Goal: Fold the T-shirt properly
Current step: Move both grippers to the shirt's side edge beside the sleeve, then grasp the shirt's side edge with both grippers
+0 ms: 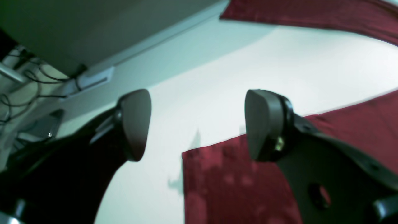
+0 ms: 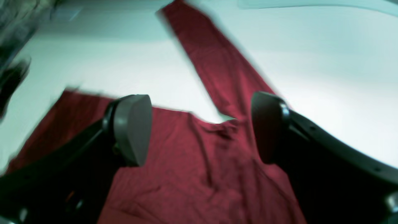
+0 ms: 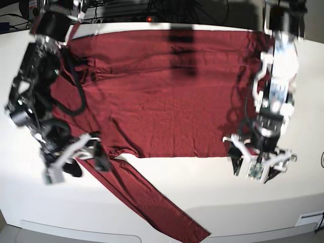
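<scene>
My two claws, the left claw part open and the right claw wide open, stand with nothing between their fingers, above the near edge of the T-shirt. The shirt lies spread on the bench, one sleeve stretching beyond that edge. I judge I'm at an early fold; next I should probably pinch the loose sleeve and lay it across the shirt's body.
</scene>
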Controlling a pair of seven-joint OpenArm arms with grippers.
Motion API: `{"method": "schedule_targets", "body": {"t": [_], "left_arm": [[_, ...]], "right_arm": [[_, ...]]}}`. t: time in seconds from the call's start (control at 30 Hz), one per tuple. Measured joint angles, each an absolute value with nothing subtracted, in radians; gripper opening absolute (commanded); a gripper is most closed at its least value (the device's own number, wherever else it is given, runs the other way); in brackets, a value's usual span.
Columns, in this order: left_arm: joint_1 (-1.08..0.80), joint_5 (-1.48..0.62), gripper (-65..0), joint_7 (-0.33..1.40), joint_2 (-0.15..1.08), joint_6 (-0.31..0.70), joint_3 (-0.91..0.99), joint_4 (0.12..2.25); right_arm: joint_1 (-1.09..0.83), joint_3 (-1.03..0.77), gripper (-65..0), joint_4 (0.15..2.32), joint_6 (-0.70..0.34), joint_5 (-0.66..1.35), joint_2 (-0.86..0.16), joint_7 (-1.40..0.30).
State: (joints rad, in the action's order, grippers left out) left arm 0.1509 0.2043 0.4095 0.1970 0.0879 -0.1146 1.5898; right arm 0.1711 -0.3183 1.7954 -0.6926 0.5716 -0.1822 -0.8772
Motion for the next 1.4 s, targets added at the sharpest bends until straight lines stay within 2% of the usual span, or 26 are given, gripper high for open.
{"method": "schedule_targets", "body": {"t": [0.13, 0.23, 0.37, 0.53, 0.73, 0.9, 1.0, 1.4], "left_arm": [[0.332, 0.204, -19.5, 0.427, 0.2, 0.125, -0.114, 1.29], [0.459, 0.123, -19.5, 0.474, 0.224, 0.183, -0.117, 1.061], [0.587, -0.025, -19.5, 0.501, 0.283, 0.227, -0.115, 0.801], [0.653, -0.168, -19.5, 0.524, 0.352, 0.379, -0.113, 0.611], [0.643, -0.273, -19.5, 0.498, 0.356, 0.508, -0.113, 0.5], [0.646, -0.337, -19.5, 0.506, 0.349, 0.536, -0.112, 0.485], [0.646, -0.447, -19.5, 0.567, 0.345, 0.588, -0.112, 0.485], [0.649, -0.489, -20.4, 0.614, 0.332, 0.61, -0.111, 0.485]], "right_arm": [[0.245, -0.194, -17.3, 1.765, -0.698, 0.542, -0.181, -0.922], [0.268, -0.143, -17.3, 1.759, -0.694, 0.534, -0.183, -0.931], [0.277, -0.153, -17.3, 1.759, -0.694, 0.533, -0.182, -0.933], [0.276, -0.191, -17.3, 1.759, -0.694, 0.53, -0.183, -0.941], [0.276, -0.202, -17.3, 1.759, -0.694, 0.534, -0.183, -0.962], [0.276, -0.201, -17.3, 1.759, -0.694, 0.535, -0.183, -0.99], [0.277, -0.202, -17.3, 1.759, -0.694, 0.534, -0.183, -0.99], [0.276, -0.202, -17.3, 1.759, -0.694, 0.534, -0.183, -0.99]]}}
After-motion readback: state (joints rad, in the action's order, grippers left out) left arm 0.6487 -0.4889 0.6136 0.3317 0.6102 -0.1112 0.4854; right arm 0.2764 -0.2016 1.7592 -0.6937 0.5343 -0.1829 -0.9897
